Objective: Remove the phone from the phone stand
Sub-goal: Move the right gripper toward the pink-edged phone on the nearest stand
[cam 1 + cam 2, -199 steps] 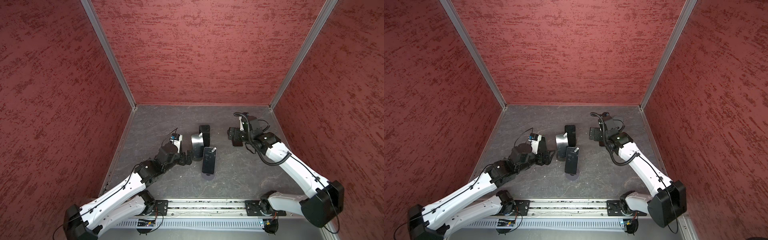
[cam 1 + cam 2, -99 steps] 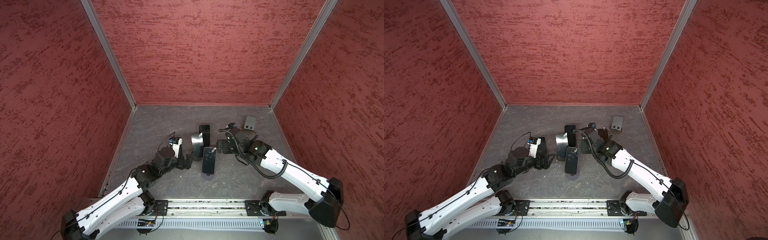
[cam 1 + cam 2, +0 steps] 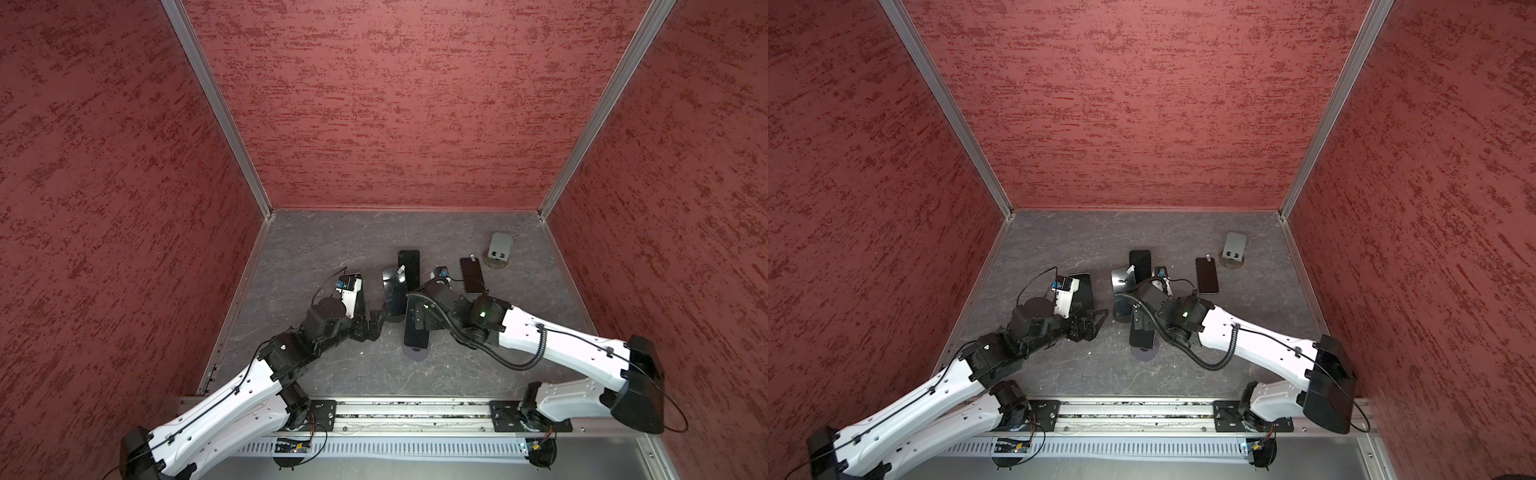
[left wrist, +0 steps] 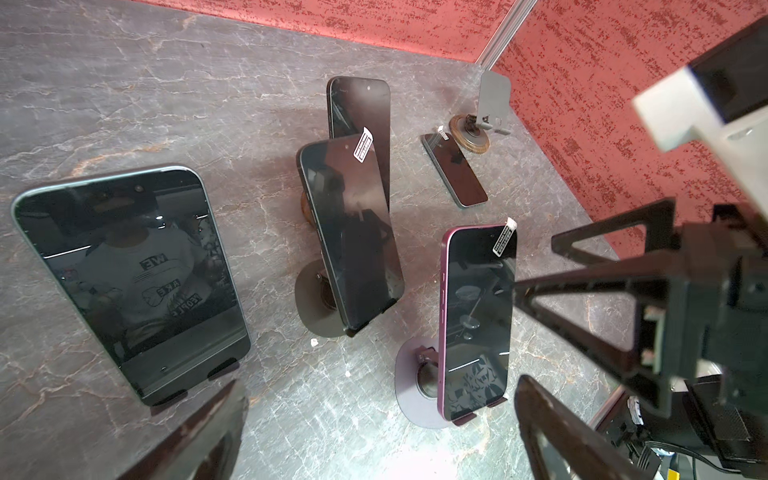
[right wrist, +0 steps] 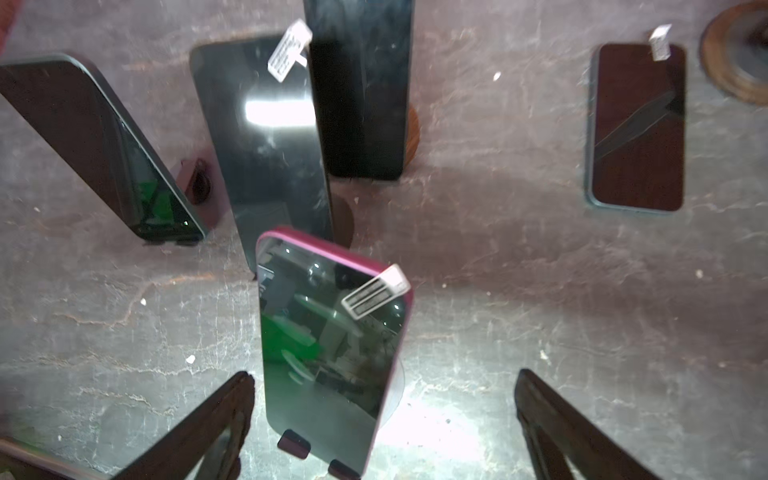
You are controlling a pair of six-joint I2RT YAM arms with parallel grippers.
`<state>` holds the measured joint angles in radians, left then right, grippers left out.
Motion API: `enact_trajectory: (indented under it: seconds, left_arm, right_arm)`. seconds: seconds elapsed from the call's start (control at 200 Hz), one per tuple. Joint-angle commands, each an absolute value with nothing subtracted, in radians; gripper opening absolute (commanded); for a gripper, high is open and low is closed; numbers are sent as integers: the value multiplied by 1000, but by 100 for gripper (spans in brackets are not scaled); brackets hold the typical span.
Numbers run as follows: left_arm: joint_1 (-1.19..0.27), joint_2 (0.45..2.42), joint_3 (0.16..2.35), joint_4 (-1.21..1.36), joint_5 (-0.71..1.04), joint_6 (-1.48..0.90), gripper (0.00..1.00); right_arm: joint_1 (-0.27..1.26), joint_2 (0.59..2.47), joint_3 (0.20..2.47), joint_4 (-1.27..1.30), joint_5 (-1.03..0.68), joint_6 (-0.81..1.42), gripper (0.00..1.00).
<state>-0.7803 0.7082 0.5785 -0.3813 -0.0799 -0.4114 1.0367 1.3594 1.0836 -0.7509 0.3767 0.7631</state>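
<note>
Status: my right hand (image 5: 384, 376) spread wide over pink-edged phone (image 5: 328, 345) seated on stand (image 4: 409, 395); my left hand (image 4: 380, 384) likewise spread, empty.

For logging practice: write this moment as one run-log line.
left pincer: open, empty | right pincer: open, at purple phone | purple phone: on purple stand | spare phone: flat beside empty stand
</note>
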Motion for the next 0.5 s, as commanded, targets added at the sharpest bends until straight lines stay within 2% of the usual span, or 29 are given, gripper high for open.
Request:
enact_trajectory:
  seconds: [0.0,0.496]
  left_arm:
    - [-784,693,568,-358,-78,-405,99]
    - [-783,619,528,-347,-91,-383,100]
  right_arm:
    - [1075,1394,1124,-770,445,848,99]
    - [1160,1546,1231,-862,589,1074,99]
